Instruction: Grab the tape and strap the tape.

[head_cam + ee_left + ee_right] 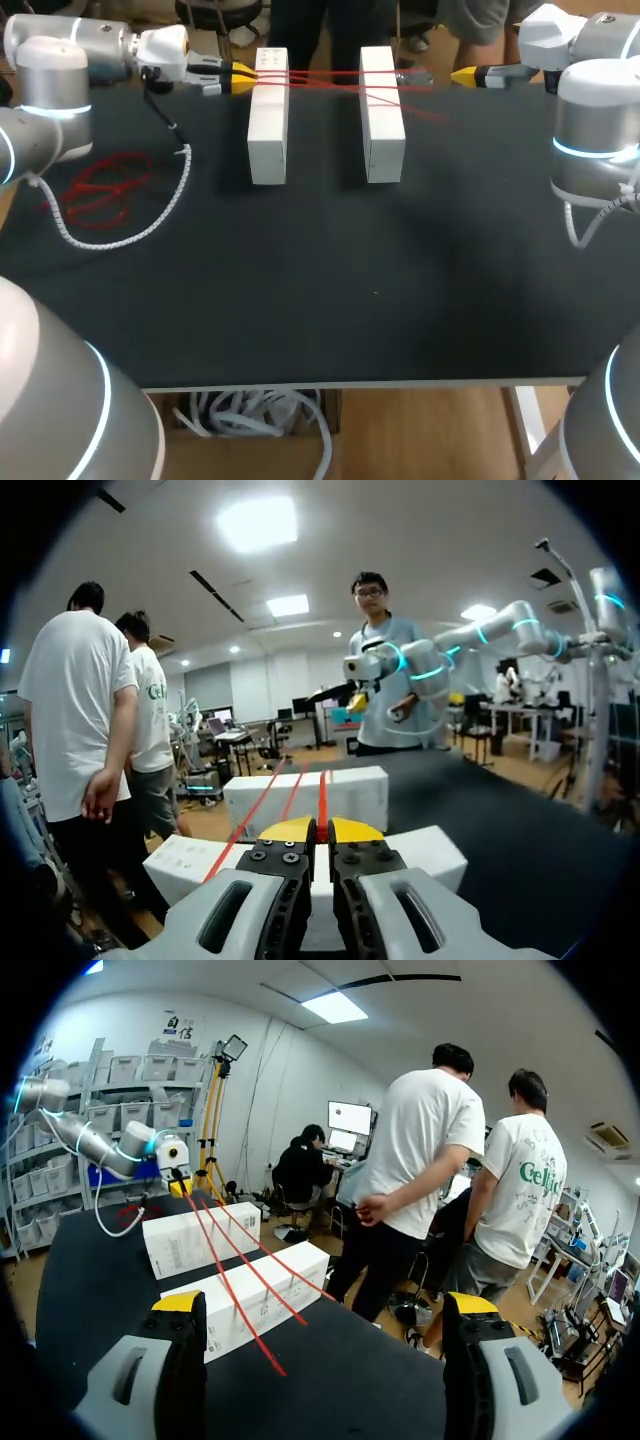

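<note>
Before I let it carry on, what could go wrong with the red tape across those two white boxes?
The left gripper is shut on the red tape; a hard pull could drag or tip the left white box. The right gripper is open, so the tape's free end by the right white box may slip off.

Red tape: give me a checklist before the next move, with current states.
1. Left end effector shut on the red tape: ok.
2. Tape runs across the left white block and the right white block: ok.
3. Right end effector open, holding nothing: ok.
4. Right end effector at the tape's free end: not ok. The end juts out in the air past the right white block.
5. Strands taut: cannot tell.
</note>
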Tool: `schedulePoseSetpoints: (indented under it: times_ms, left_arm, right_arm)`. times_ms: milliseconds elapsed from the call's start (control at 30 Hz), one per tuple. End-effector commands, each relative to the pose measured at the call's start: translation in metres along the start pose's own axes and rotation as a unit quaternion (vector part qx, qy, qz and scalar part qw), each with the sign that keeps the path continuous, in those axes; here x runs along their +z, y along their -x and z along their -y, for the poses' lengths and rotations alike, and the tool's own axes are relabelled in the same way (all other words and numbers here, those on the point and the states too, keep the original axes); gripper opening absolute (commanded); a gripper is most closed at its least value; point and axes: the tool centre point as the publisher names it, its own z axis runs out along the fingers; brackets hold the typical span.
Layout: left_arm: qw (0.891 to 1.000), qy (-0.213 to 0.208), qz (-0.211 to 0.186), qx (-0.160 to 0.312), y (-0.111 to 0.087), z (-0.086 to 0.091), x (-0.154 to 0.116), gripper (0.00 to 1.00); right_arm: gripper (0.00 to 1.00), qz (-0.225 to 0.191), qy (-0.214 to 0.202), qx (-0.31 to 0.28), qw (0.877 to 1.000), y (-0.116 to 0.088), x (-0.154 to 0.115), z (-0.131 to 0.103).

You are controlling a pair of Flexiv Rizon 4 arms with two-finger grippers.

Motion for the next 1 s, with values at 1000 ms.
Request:
schedulePoseSetpoints:
  times_ms: [1000]
  left_arm:
    - [0.994, 0.084, 0.064, -0.007, -0.053, 0.108, 0.012, 0.0]
  right_arm:
    - [1.0, 0.0, 0.0, 0.0, 1.0, 0.0, -0.001, 0.0]
